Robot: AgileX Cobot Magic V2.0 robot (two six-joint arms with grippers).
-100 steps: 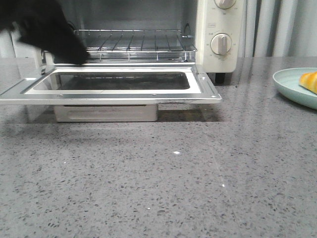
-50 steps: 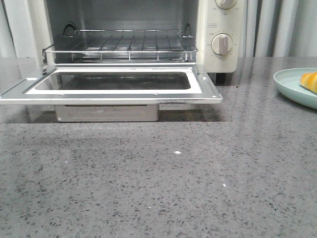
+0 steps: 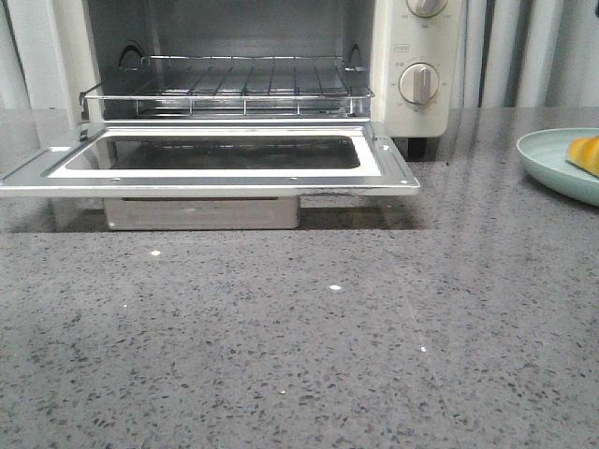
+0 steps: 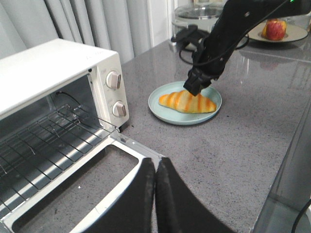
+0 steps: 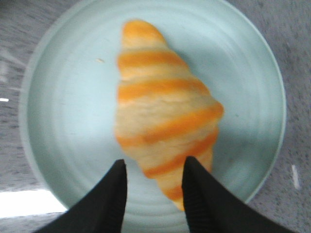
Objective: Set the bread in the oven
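A: Where is the bread (image 5: 163, 121)?

B: It lies on a pale green plate (image 5: 58, 121), which sits on the grey speckled worktop (image 3: 309, 337) off to the right of the oven (image 4: 53, 97). In the front view only the plate's left part and one orange end of the roll show at the right edge.

A: And the right gripper (image 5: 153, 170)?

B: It hangs just over the roll. Its jaws are spread, and one tapered end of the bread lies between the two black fingers (image 5: 114, 199). Whether the fingers touch the crust I cannot tell. In the left wrist view the right arm reaches down to the plate, its tip right above the roll's right-hand end.

A: The left one?

B: The left gripper (image 4: 155, 187) sits above the oven's door edge, jaws pressed together, holding nothing.

A: The oven itself?

B: Cream-white, with its glass-windowed door (image 3: 220, 159) dropped flat and level. The wire rack (image 3: 234, 84) inside is bare. Two round knobs (image 3: 418, 82) sit on the panel at its right side.

A: Anything else about?

B: Grey curtains (image 4: 97, 24) behind, and farther along the worktop a second plate with a red and yellow apple (image 4: 275, 29) on it.
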